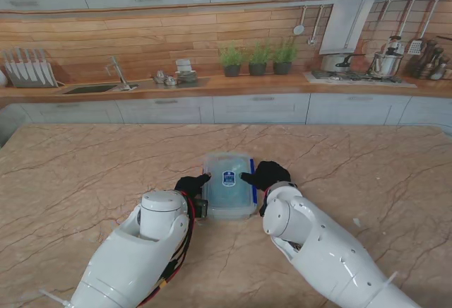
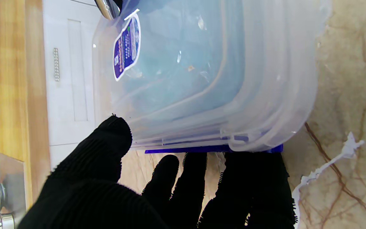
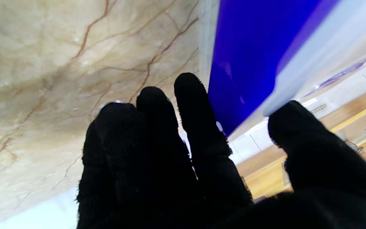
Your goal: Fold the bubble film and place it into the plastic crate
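A clear plastic crate [image 1: 229, 184] with a lid and a blue-white sticker [image 1: 229, 177] stands on the marble table just in front of me. Through the lid [image 2: 202, 79] a pale bluish mass shows, which looks like the bubble film [image 2: 176, 63]. My left hand [image 1: 191, 184] in its black glove holds the crate's left side, with the thumb [image 2: 106, 149] on the lid and the fingers [image 2: 253, 178] at the blue latch [image 2: 202, 149]. My right hand [image 1: 267, 175] grips the right side, its thumb [image 3: 297, 124] on the lid rim and its fingers [image 3: 192, 105] against the blue latch [image 3: 243, 63].
A small white scrap [image 2: 329, 165] lies on the marble beside the crate, and another fleck [image 1: 357, 221] lies to the right. The table [image 1: 85, 174] stretches wide on both sides. A kitchen counter with a sink [image 1: 92, 89] and potted plants [image 1: 258, 59] runs along the back.
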`<control>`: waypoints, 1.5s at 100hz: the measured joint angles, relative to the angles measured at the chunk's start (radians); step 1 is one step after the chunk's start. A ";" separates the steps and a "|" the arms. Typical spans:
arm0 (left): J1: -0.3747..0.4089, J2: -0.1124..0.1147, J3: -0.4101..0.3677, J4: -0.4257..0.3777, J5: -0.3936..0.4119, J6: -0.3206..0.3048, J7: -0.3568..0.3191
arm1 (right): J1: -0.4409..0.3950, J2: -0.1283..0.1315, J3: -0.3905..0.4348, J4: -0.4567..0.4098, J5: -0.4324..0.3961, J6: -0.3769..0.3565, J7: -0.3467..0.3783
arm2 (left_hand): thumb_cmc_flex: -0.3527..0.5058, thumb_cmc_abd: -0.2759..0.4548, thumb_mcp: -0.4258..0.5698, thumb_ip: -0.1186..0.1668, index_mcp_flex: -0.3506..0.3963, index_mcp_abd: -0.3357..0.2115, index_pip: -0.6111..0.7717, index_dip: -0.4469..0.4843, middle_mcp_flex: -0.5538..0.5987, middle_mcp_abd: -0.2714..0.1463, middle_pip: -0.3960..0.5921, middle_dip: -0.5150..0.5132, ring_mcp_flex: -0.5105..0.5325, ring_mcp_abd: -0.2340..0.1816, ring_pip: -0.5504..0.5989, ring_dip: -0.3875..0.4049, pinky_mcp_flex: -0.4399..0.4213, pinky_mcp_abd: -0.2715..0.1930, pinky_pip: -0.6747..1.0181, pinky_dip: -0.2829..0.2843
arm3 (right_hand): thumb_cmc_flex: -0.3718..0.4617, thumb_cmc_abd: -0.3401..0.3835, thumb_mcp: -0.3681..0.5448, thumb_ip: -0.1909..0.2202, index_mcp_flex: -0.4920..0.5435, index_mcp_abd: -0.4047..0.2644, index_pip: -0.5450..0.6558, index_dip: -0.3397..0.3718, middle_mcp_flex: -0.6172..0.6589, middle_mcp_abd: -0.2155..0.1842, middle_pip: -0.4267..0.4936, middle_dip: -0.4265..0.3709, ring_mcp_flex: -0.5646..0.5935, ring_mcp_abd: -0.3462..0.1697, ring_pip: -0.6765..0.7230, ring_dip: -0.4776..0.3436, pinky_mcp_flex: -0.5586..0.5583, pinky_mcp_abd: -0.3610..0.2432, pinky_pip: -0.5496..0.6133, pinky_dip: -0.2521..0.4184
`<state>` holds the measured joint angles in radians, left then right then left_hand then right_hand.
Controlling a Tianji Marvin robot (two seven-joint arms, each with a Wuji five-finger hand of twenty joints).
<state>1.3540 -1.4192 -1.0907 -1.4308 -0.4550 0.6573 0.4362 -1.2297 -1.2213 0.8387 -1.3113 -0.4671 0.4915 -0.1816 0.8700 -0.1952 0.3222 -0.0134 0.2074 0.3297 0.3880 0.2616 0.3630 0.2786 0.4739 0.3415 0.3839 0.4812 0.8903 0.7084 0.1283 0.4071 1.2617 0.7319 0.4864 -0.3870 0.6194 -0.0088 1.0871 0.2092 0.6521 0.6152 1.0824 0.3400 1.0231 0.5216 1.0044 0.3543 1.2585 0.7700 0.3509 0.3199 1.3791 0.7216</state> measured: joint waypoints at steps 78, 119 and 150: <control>0.010 -0.009 -0.022 0.003 0.085 0.043 0.017 | -0.004 -0.005 -0.002 -0.002 0.010 0.006 -0.002 | -0.098 -0.205 0.180 -0.038 0.024 -0.040 -0.018 -0.014 0.298 -0.015 0.046 0.039 0.112 -0.088 0.223 0.257 0.069 -0.037 0.148 0.280 | -0.012 -0.001 -0.021 -0.016 0.000 -0.041 -0.001 0.003 -0.011 0.004 0.000 -0.002 -0.015 0.004 0.000 0.000 -0.020 0.008 0.000 0.000; 0.015 -0.012 -0.021 0.003 0.148 0.044 0.024 | -0.003 -0.006 -0.005 -0.003 0.012 0.008 0.000 | -0.113 -0.228 0.204 -0.062 0.280 0.008 0.008 0.001 0.541 -0.013 0.201 0.104 0.150 -0.073 0.199 0.249 0.069 -0.034 0.146 0.288 | -0.013 -0.003 -0.028 -0.016 0.000 -0.051 -0.001 0.003 -0.013 0.005 0.000 -0.002 -0.020 0.005 0.000 0.000 -0.025 0.008 -0.001 0.000; 0.020 0.004 -0.004 0.002 0.241 0.028 0.017 | 0.003 -0.006 -0.012 0.000 0.013 0.008 0.006 | -0.109 -0.220 0.159 -0.097 0.548 -0.028 0.185 0.074 0.664 -0.012 0.261 0.165 0.226 -0.043 0.202 0.228 0.121 0.034 0.081 0.286 | -0.014 -0.003 -0.032 -0.017 0.000 -0.058 -0.001 0.011 -0.013 0.006 0.000 -0.010 -0.021 0.006 0.000 0.000 -0.025 0.009 -0.002 0.000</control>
<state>1.3736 -1.4155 -1.0944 -1.4285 -0.2137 0.6853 0.4530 -1.2268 -1.2272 0.8271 -1.3116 -0.4538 0.4992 -0.1757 0.7609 -0.4155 0.4817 -0.1100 0.7551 0.3021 0.5735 0.3360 1.0265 0.2663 0.7344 0.5061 0.6104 0.4384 1.0923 0.9366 0.2497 0.4409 1.3424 1.0183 0.4729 -0.3898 0.5873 -0.0256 1.0870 0.1517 0.6512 0.6259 1.0695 0.3457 1.0228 0.5120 0.9834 0.3603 1.2581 0.7699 0.3262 0.3285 1.3775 0.7214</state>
